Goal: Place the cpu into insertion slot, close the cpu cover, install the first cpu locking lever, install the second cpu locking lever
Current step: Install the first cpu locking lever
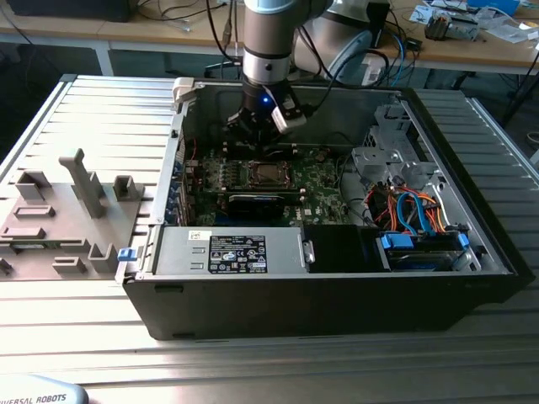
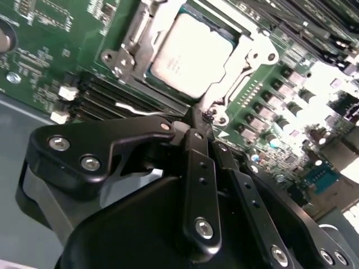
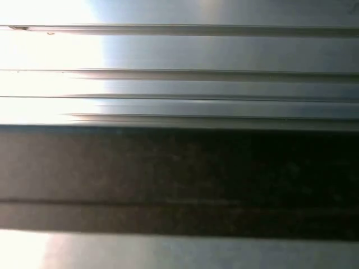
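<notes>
Black two-finger gripper [image 2: 197, 120] on the grey robot arm [image 1: 268, 34] is down inside the open black computer case [image 1: 337, 295], over the far part of the green motherboard [image 2: 50, 45]; in the second wrist view its fingers [image 2: 193, 140] are pressed together, tips meeting just beside a corner of the silver cpu cover [image 2: 221, 84], nothing visibly pinched between them; whether the tips actually touch the frame or a lever there cannot be told; small square cpu with pale silver-grey metal top [image 2: 190, 53] sits seated in the insertion slot with silver metal rim [image 2: 137, 33], the thin silver cover frame lying flat around it, chip showing through the square window; in the exterior view the same socket area [image 1: 264, 175] is in the middle of the board, just in front of the gripper [image 1: 257, 130]; long black card [image 1: 257, 202] lies on the near side of the socket; orange and blue cables [image 1: 404, 210] bundle at the exterior view's right of the case; grey plastic fixture tray with upright pegs [image 1: 67, 210] rests on the ribbed aluminium table [image 1: 84, 109] at the exterior view's left, right beside the case; first wrist view has ribbed metal surface [image 3: 224, 84] and a dark band [image 3: 179, 174].
</notes>
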